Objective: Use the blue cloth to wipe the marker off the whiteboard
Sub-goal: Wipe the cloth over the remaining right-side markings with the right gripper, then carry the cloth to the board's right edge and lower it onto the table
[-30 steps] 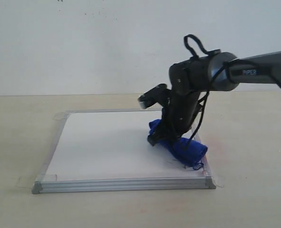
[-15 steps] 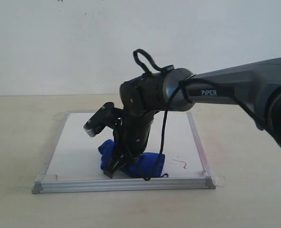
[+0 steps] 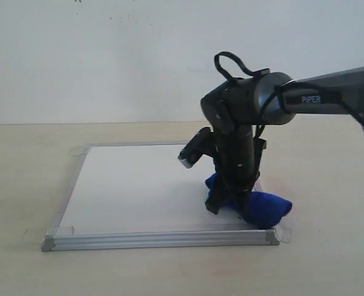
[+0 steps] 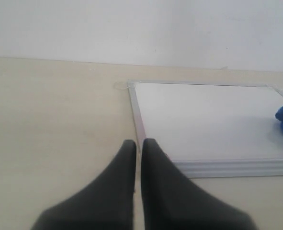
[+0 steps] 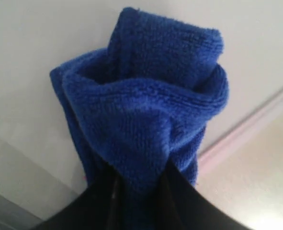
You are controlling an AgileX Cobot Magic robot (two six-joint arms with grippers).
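Right claw, clenched on blue cloth, has swept from near-middle to the whiteboard's near right corner, over the red marker. A bit of line visible now at the cloth's edge, not done yet. Left claw closed, empty, over bench.

The blue cloth is a soft, fleecy fabric. Its pile is nubbly and matt, with fine rows of loops showing along the folds. The whiteboard has a smooth white face with a faint sheen. Its frame looks like ribbed aluminium, pale silver and dully shining. The bench is pale beige, smooth and matt, with no grain I can make out. The left tool has smooth fingers of what looks like matt black plastic. The right arm has a dark grey casing with a satin gloss. The wall behind is flat, matt white.
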